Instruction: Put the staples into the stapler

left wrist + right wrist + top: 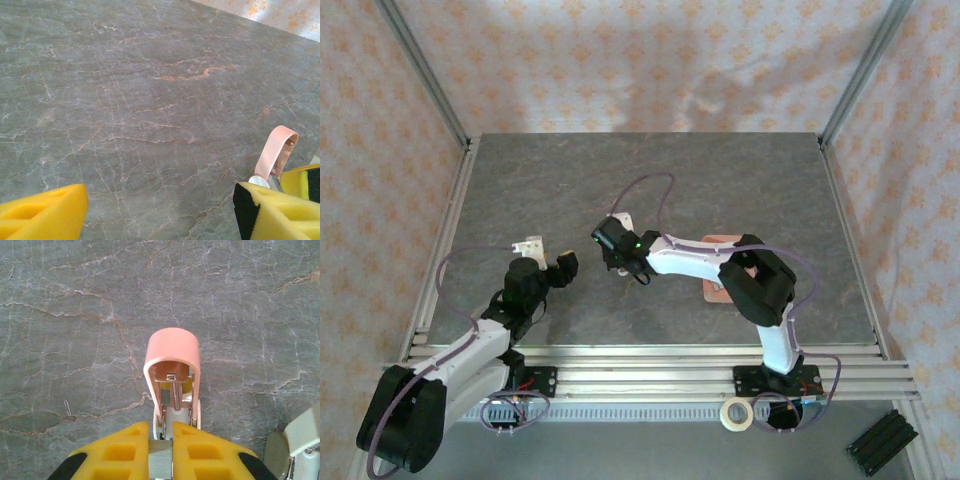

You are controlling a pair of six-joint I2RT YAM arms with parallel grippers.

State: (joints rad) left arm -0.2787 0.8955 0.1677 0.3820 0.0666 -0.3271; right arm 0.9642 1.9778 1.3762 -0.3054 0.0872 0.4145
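Under right jaws, stapler base hidden

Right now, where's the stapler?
The stapler is under the right gripper, pink end poking forward, near the middle of the table, just right of the open left gripper.
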